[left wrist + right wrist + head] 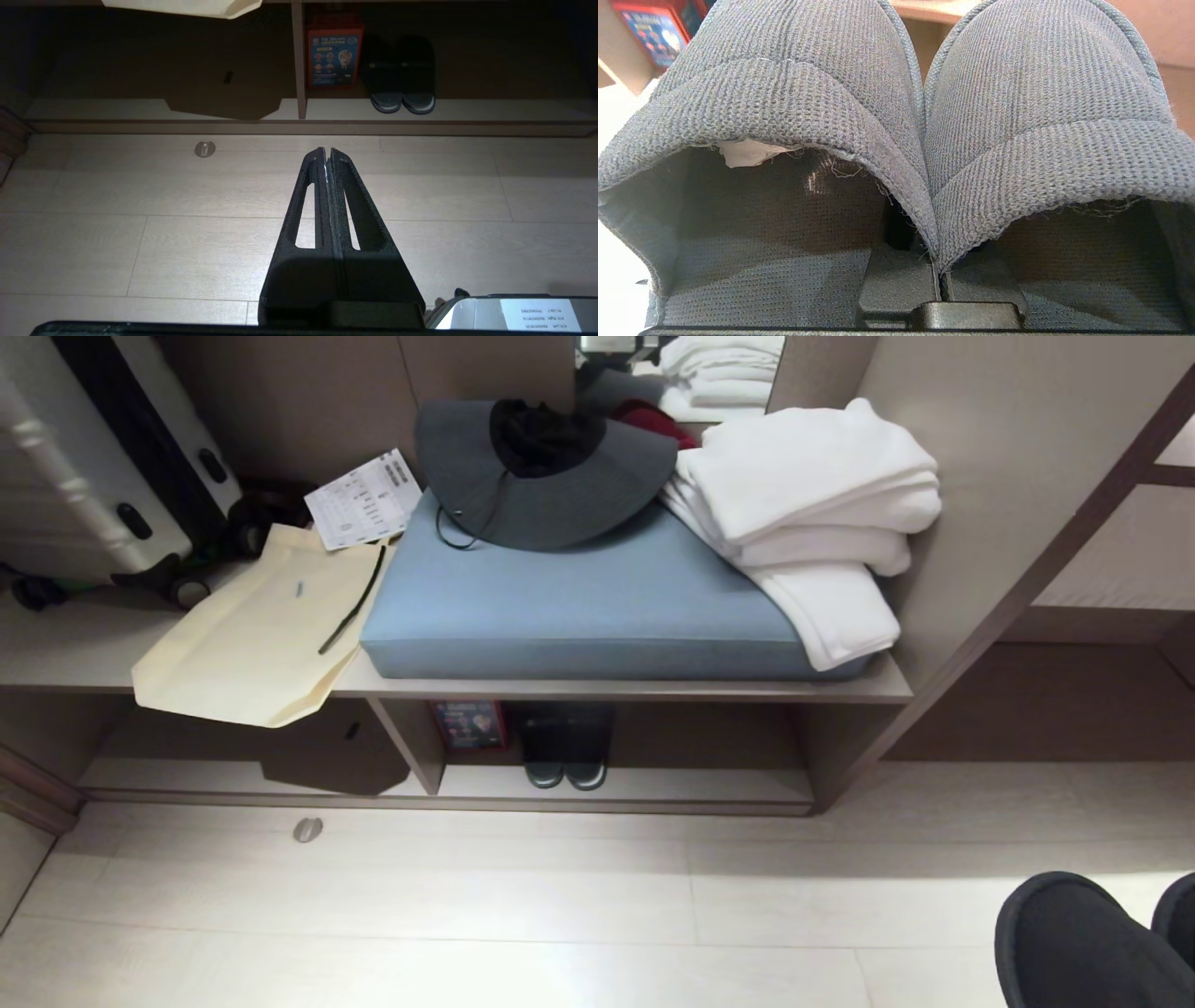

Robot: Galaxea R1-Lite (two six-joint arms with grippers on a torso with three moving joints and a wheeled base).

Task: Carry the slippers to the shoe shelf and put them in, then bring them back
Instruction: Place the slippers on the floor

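Slippers [896,140] sit pinched in the right gripper [941,280], seemingly short of the shoe shelf [616,786]; shelving and return remain.

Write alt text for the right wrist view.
The right gripper is shut on the slippers, pinching the touching inner edges of the two knit toe bands, which fill nearly the whole view. Behind them, a red and blue box shows at one corner.

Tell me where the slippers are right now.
The slippers hang pinched side by side in the right gripper, at the head view's lower right, above the floor before the shoe shelf.
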